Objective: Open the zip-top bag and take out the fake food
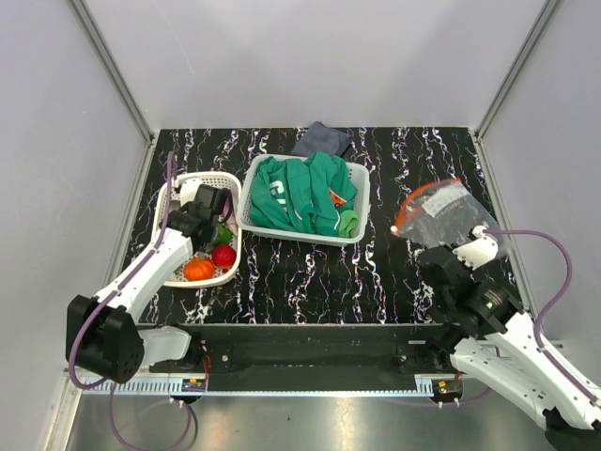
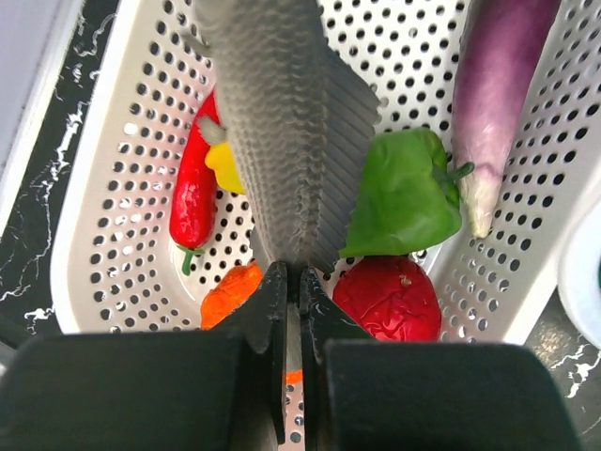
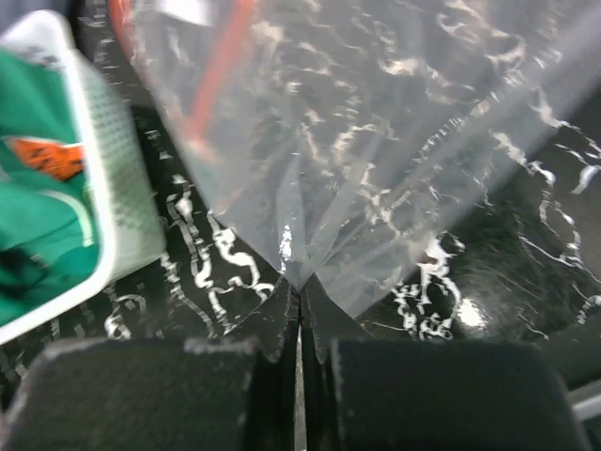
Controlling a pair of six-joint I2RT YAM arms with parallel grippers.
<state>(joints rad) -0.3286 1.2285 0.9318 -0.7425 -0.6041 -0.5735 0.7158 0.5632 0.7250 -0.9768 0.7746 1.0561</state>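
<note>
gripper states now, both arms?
Left gripper: closed over the white basket; whether it grips the grey ridged piece, cannot tell.
Right gripper: closed on the zip-top bag.

Tight left, roomier right
By the left fingers [image 2: 268, 338], white basket [image 2: 103, 188] walls either side, grey ridged piece [image 2: 282, 122] ahead; by the right fingers [image 3: 272, 324], zip-top bag [image 3: 376, 141] ahead, bare surface [image 3: 559, 301] rightward.

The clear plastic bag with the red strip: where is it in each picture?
Top external: zip-top bag, right of centre.
Left wrist: not in it.
Right wrist: the bag fills the upper middle.
Shared landmark: white basket of green cloth, to its left in both.
</note>
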